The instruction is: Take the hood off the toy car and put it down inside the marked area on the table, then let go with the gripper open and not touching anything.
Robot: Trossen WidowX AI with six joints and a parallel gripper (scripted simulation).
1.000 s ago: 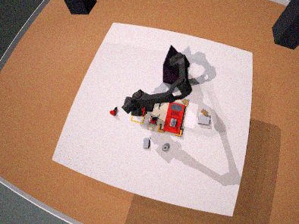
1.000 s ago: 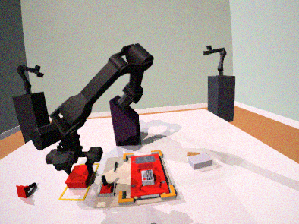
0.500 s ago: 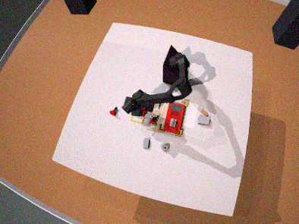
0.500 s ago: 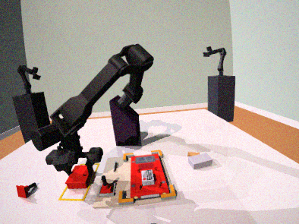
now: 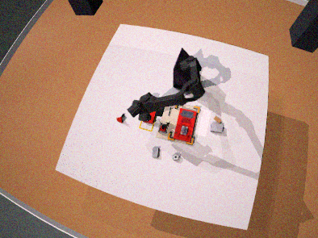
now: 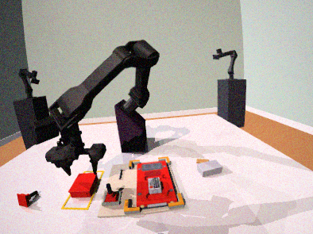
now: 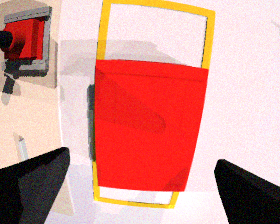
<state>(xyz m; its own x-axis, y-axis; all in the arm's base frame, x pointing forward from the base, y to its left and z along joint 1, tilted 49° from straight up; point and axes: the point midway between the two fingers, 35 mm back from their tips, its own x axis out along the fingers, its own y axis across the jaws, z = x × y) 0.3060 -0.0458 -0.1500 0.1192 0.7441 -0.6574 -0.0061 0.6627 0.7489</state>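
The hood, a red block [image 5: 149,119] [image 6: 83,185] [image 7: 150,115], lies on the table over the yellow outline of the marked area [image 5: 146,130] [image 6: 75,209] [image 7: 211,37]. In the wrist view it covers much of both side lines, and the outline's two ends show beyond it. My gripper [image 6: 82,174] [image 7: 144,162] is open above the hood, with one finger out to each side and a gap to the hood in the wrist view. The toy car [image 5: 179,118] [image 6: 144,199] stands beside the marked area, its front part without the hood. In the top view the arm hides part of the hood and the fingertips.
A small red and black part [image 5: 120,119] [image 6: 24,200] lies left of the area. A grey box [image 5: 217,127] [image 6: 210,168] and an orange piece [image 5: 218,119] [image 6: 202,161] lie right of the car. A grey block [image 5: 156,152] and a round part [image 5: 176,156] lie in front.
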